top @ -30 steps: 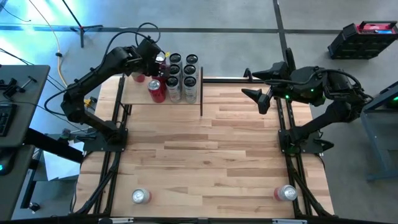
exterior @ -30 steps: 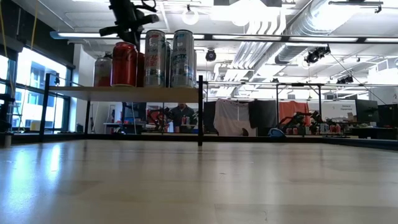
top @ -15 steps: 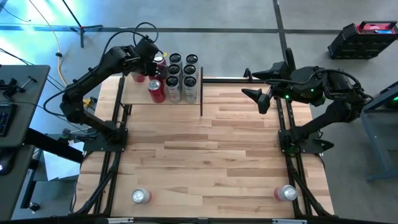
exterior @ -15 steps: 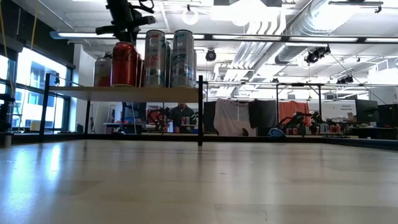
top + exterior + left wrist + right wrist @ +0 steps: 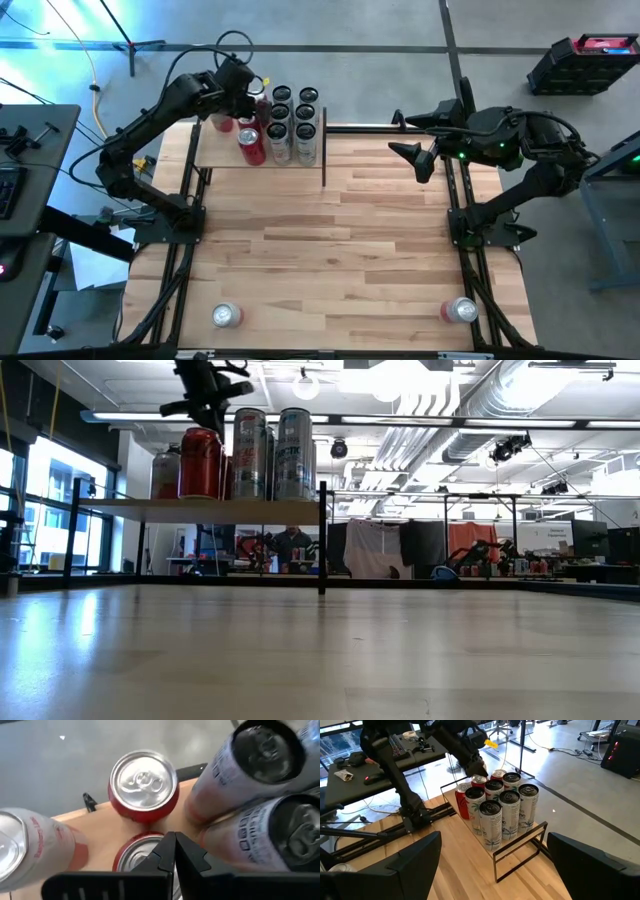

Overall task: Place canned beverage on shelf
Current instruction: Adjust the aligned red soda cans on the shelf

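Observation:
The shelf (image 5: 216,156) stands at the table's far left, a light board on black posts (image 5: 200,508). Several tall silver cans (image 5: 293,122) and red cans (image 5: 252,146) stand upright on it. My left gripper (image 5: 174,851) is shut and hangs over the shelf's far left part (image 5: 250,100), slanting down, its tips right over a red can's lid (image 5: 131,856). Beyond that one stands another red can (image 5: 143,781). My right gripper (image 5: 402,135) waits open, raised over the table's far right, with nothing between its fingers (image 5: 415,862). My left gripper's shut fingertips (image 5: 170,845) stand over the lid of the upright red can (image 5: 131,856) on the shelf, coming from above at a slant. I cannot tell whether they touch the lid or stop just above it.
Two more cans stand on the tabletop at its near edge, one at the left (image 5: 227,316) and one at the right (image 5: 460,311). The wooden tabletop (image 5: 340,240) lies bare between them and the shelf. A black post (image 5: 322,535) marks the shelf's right end.

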### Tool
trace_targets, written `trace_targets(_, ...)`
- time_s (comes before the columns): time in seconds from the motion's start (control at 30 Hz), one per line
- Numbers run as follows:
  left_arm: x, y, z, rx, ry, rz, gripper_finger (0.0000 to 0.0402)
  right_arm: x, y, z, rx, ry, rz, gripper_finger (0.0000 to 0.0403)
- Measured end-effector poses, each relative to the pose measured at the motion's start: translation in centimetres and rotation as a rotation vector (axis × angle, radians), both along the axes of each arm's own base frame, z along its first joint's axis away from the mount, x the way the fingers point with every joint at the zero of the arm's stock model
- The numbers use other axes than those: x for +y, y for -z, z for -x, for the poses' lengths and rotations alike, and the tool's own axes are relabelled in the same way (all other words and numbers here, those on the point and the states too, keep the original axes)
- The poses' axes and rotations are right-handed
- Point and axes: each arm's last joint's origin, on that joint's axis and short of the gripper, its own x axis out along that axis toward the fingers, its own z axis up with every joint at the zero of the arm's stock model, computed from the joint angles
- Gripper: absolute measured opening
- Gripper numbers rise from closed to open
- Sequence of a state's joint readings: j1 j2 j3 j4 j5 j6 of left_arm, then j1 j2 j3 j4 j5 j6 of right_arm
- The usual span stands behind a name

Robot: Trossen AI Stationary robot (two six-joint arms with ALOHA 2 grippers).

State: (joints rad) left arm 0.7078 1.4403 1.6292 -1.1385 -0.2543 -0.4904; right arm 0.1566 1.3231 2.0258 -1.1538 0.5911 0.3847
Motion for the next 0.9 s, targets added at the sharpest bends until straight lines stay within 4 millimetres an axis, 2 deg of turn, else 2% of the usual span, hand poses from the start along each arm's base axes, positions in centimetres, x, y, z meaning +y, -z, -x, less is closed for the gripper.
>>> trace_targets(0.17, 0.3, -0.9, 0.0, -0.041, -0.003, -0.043, 0.0, 0.0, 0.0, 0.0, -0.001, 0.003, 0.001, 0.0348)
trace_targets(0.33, 1.8, -1.2, 0.3, -0.068, -0.055, -0.115, 0.0, 0.0, 0.0, 0.0, 0.0, 0.007, 0.008, 0.0348)
trace_targets(0.6, 4.8, 0.9, 0.1, -0.036, -0.078, -0.042, 0.0, 0.0, -0.1, 0.0, -0.015, 0.01, 0.003, 0.0348)
trace_targets(0.9, 5.3, 1.4, -0.3, -0.025, -0.063, -0.036, 0.0, 0.0, -0.1, 0.0, -0.026, 0.02, -0.019, 0.0348)
